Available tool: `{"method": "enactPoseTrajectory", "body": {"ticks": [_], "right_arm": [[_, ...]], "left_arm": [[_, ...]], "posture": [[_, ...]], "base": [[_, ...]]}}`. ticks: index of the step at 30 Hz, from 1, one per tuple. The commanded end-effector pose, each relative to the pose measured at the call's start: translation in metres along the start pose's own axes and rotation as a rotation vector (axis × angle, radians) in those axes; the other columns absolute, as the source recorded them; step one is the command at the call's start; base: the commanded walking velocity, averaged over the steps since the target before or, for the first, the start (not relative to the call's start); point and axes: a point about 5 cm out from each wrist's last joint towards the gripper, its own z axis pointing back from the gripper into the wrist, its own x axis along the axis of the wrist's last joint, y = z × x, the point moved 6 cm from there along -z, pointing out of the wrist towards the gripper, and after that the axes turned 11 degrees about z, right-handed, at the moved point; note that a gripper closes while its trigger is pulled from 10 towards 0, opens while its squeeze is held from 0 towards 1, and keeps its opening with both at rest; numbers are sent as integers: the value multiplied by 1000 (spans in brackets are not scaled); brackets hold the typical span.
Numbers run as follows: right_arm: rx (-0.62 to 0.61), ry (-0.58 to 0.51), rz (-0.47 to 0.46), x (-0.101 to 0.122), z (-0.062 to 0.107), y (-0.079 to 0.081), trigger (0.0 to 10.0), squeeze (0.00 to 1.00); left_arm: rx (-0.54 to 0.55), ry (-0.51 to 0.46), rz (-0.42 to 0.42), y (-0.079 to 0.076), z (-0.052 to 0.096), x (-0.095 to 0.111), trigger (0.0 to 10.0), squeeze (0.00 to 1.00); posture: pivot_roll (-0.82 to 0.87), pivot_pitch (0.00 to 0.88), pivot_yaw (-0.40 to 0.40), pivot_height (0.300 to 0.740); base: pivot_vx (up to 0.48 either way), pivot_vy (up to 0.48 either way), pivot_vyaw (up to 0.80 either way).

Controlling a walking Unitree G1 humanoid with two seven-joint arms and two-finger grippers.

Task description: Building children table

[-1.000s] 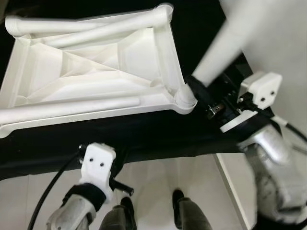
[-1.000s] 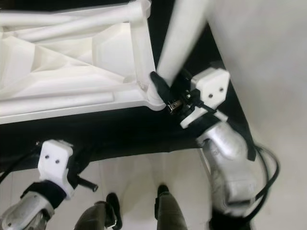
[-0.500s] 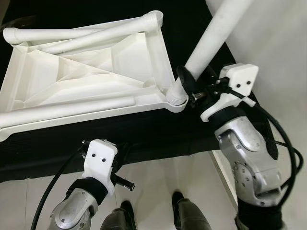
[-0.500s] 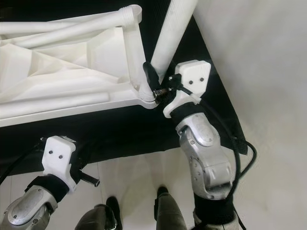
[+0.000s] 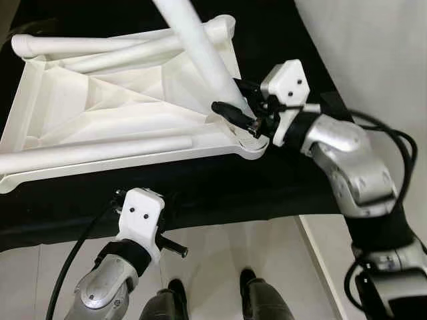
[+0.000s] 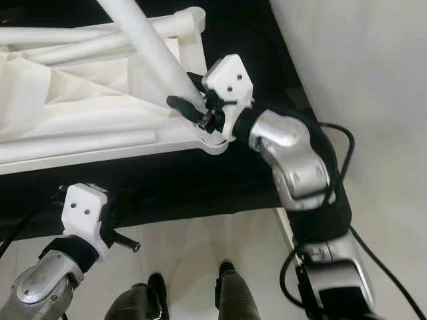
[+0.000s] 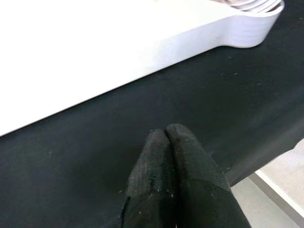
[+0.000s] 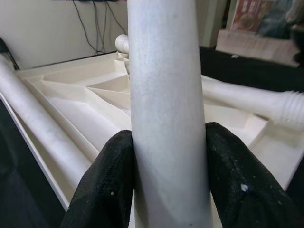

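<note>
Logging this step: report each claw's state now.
Left claw: closed, empty, over the black cloth.
Right claw: closed on the white table leg.

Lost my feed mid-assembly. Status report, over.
Right hand shut on white plastic table leg, its lower end at the corner socket of the upturned white tabletop. Left hand shut, empty, over black cloth. Three loose legs lying in the tabletop.

Bright even indoor light, sharp head views, overexposed white plastic, soft close-up wrist views
</note>
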Motion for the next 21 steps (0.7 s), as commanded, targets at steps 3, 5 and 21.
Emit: {"method": "enactPoseTrajectory", "body": {"ticks": [3,5,21], "right_arm": [[36,174,-184,-58,5,16,10000,0],[2,148,-231,-59,4,11,10000,0],[-41,-366,-440,20,14,-30,10000,0]], "left_arm": [[19,19,-6,4,3,-6,10000,0],[21,17,-8,5,3,-5,10000,0],[-48,-284,52,25,-24,93,10000,0]], "posture": [[-49,341,42,740],[-44,337,44,740],[-42,252,32,740]], "base": [[0,0,0],[0,0,0],[0,0,0]]}}
